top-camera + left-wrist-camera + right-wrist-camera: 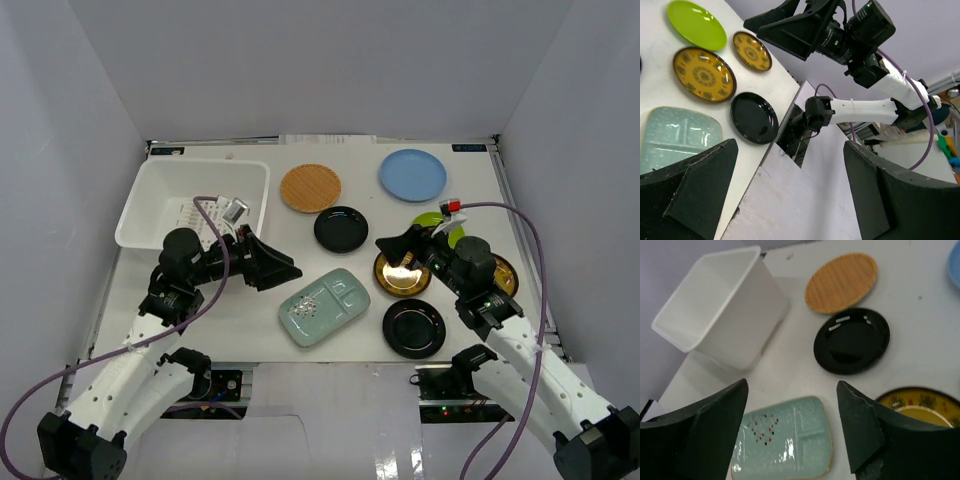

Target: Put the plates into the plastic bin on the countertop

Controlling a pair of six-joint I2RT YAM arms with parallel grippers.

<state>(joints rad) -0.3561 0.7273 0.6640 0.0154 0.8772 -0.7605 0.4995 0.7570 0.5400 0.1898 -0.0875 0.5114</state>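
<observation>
Left hand open, empty, just right of the white bin. Right hand open, empty, well right of bin. Pale-green divided plate on bench, right of bin.

Eight plates and one plastic bin.

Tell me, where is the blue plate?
In the top view, the blue plate sits far back on the right, beside the woven plate.
</observation>
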